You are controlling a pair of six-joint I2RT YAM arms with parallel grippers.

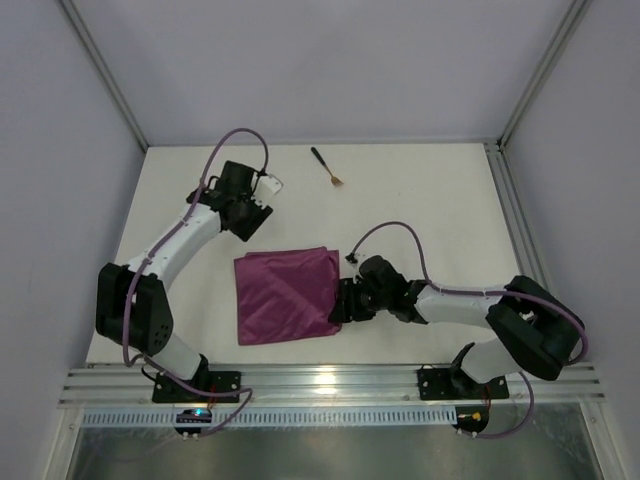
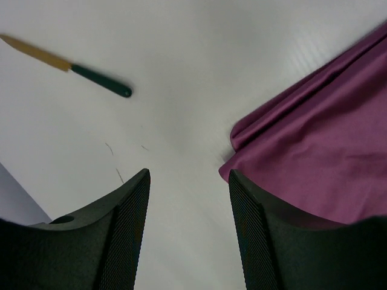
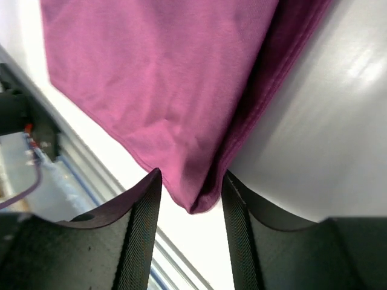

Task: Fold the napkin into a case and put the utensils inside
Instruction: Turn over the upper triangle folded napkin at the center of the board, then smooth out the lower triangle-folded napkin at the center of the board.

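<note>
Locate the napkin folded to a rough square, flat on the table near the arm bases, with the fork well apart at the far side. Note the left gripper just off its far-left corner, fingers spread with nothing between them, and the knife lying beyond on bare table. Note the right gripper at the near-right corner, fingers likewise spread, the napkin's tip lying between them, possibly without touching either pad.
</note>
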